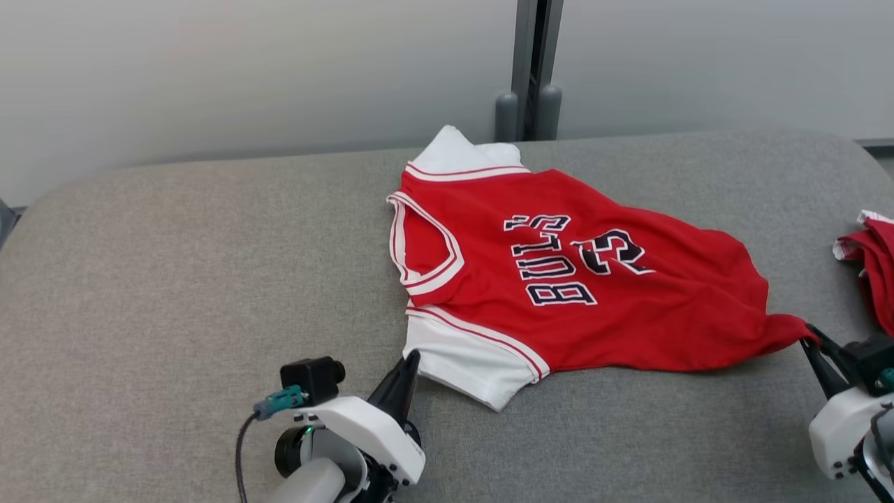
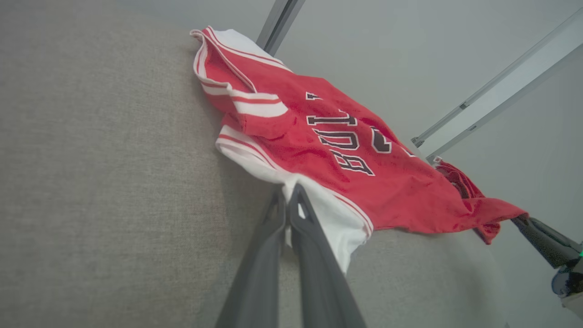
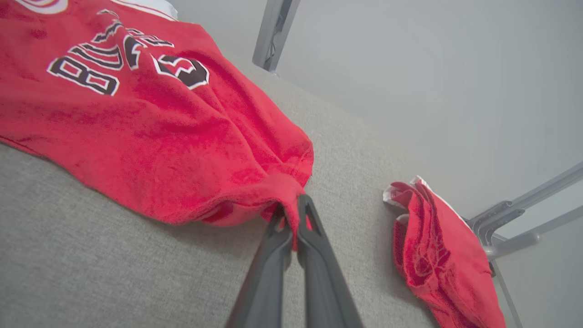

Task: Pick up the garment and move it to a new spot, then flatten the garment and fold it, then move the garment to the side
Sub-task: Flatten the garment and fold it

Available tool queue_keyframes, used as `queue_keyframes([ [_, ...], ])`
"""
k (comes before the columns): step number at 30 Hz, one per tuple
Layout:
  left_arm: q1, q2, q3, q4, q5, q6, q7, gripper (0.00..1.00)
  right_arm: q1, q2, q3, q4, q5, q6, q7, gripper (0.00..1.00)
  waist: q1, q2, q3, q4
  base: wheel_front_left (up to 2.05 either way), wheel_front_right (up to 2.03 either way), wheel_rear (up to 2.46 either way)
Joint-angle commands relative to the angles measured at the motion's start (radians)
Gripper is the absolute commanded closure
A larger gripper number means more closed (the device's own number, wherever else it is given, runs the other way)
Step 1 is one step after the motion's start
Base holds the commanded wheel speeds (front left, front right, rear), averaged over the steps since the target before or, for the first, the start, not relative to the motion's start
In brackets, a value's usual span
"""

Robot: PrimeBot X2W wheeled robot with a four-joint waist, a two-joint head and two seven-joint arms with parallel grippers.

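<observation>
Red jersey (image 1: pixel 594 279): lying lettering-up on the grey fabric table (image 1: pixel 174 293), right of middle. Neck points left, hem points right, a bit wrinkly near the number.
Left jaws: pinched shut on the white edge of the near sleeve. Easy to see from the left wrist, with cloth squeezed between the two dark fingers (image 2: pixel 319 264). From the head, just a dark tip touching the sleeve.
Right jaws: clamped on the near hem corner, red cloth drawn out to a point. Up close from the right wrist, fabric bunched between the fingers (image 3: pixel 273 269).
Second red garment (image 3: pixel 437 259): folded bundle near the table's right edge, apart from the jersey. Mostly in view from the right wrist, cut off by the frame edge from the head.
Lettering: dark with white outline, turned sideways from the head.
Grey post (image 1: pixel 534 70): upright behind the table, best seen from the head.
</observation>
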Motion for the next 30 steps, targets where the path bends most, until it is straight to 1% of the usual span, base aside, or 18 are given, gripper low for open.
queue_keyframes([
  [1,-0.004,0.006,0.017,-0.008,-0.018,-0.016,0.0,1.0,-0.019,-0.01,0.002,-0.007,-0.006,-0.001,0.0,1.0,-0.0001,0.0,-0.022,0.006,0.0,0.0,0.0],
  [3,-0.036,0.006,0.049,-0.021,-0.043,-0.042,0.0,1.0,-0.043,-0.02,0.012,-0.019,-0.015,-0.001,0.0,1.0,-0.0001,0.0,-0.04,0.009,0.0,0.0,0.0],
  [6,-0.094,0.032,0.099,-0.054,-0.067,-0.061,0.0,1.0,-0.096,-0.041,0.032,-0.035,-0.028,-0.001,0.0,1.0,-0.0001,0.0,-0.062,0.011,0.0,0.0,0.0],
  [9,-0.162,0.065,0.148,-0.109,-0.102,-0.068,0.019,1.0,-0.165,-0.061,0.069,-0.052,-0.039,-0.001,0.0,1.0,-0.0001,0.0,-0.085,0.013,0.0,0.0,0.0],
  [10,-0.187,0.079,0.166,-0.129,-0.113,-0.061,0.03,1.0,-0.187,-0.067,0.082,-0.06,-0.033,-0.001,0.0,1.0,-0.0001,0.0,-0.094,0.013,0.0,0.0,0.0],
  [13,-0.253,0.117,0.206,-0.191,-0.126,-0.026,0.06,1.0,-0.252,-0.091,0.112,-0.075,-0.022,-0.001,0.0,1.0,-0.0001,0.0,-0.117,0.014,0.0,0.0,0.0],
  [17,-0.311,0.165,0.244,-0.283,-0.138,0.032,0.104,1.0,-0.325,-0.109,0.144,-0.117,-0.017,-0.001,0.0,1.0,-0.0001,0.0,-0.136,0.011,0.0,0.0,0.0],
  [20,-0.315,0.192,0.26,-0.356,-0.151,0.079,0.141,1.0,-0.363,-0.129,0.173,-0.156,0.013,-0.001,0.0,1.0,-0.0001,0.0,-0.143,0.009,0.0,0.0,0.0],
  [21,-0.315,0.192,0.26,-0.356,-0.151,0.079,0.141,1.0,-0.363,-0.129,0.173,-0.156,0.013,-0.001,0.0,1.0,-0.0001,0.0,-0.143,0.009,0.0,0.0,0.0],
  [23,-0.299,0.207,0.264,-0.406,-0.168,0.106,0.175,1.0,-0.375,-0.146,0.196,-0.177,0.054,-0.001,0.0,1.0,-0.0001,0.0,-0.144,0.009,0.0,0.0,0.0],
  [27,-0.284,0.239,0.258,-0.494,-0.176,0.174,0.243,1.0,-0.423,-0.203,0.27,-0.209,0.108,-0.001,0.0,1.0,-0.0001,0.0,-0.121,0.007,0.0,0.0,0.0],
  [30,-0.312,0.261,0.253,-0.524,-0.168,0.229,0.289,1.0,-0.482,-0.24,0.327,-0.206,0.142,-0.001,0.006,1.0,-0.0001,0.0,-0.085,0.003,0.0,0.0,0.0],
])
